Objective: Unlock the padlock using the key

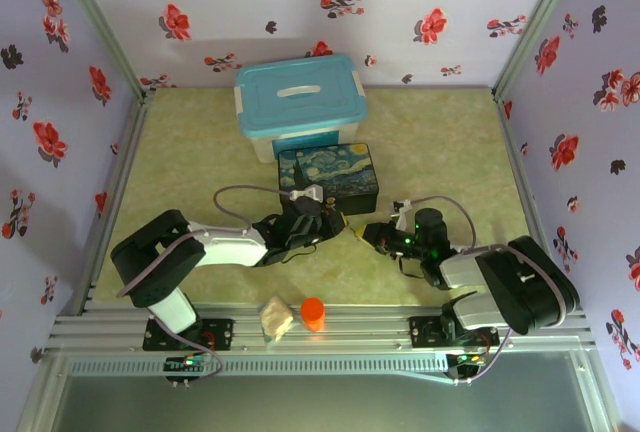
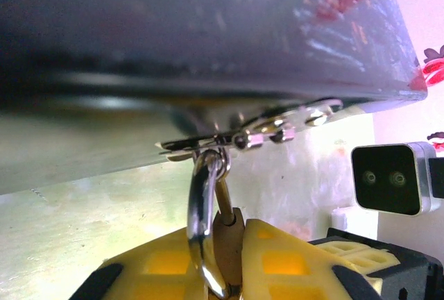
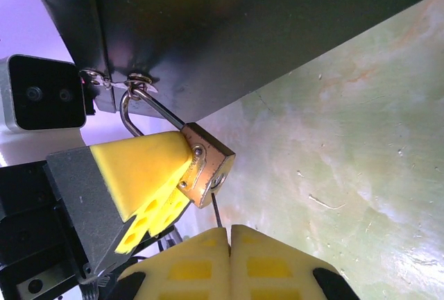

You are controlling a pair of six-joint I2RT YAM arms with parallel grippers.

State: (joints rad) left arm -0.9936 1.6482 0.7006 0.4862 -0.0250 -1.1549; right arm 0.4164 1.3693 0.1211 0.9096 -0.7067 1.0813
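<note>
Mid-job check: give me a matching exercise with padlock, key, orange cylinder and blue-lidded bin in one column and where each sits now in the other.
1 padlock
2 key
3 orange cylinder
4 blue-lidded bin

A stands at the near edge of the table
B gripped in the left jaws, shackle through the clasp of the painted box
C behind the painted box, on the far side
D pinched in the right jaws, tip at the padlock's underside

Pairs: 1-B, 2-D, 3-A, 4-C
</note>
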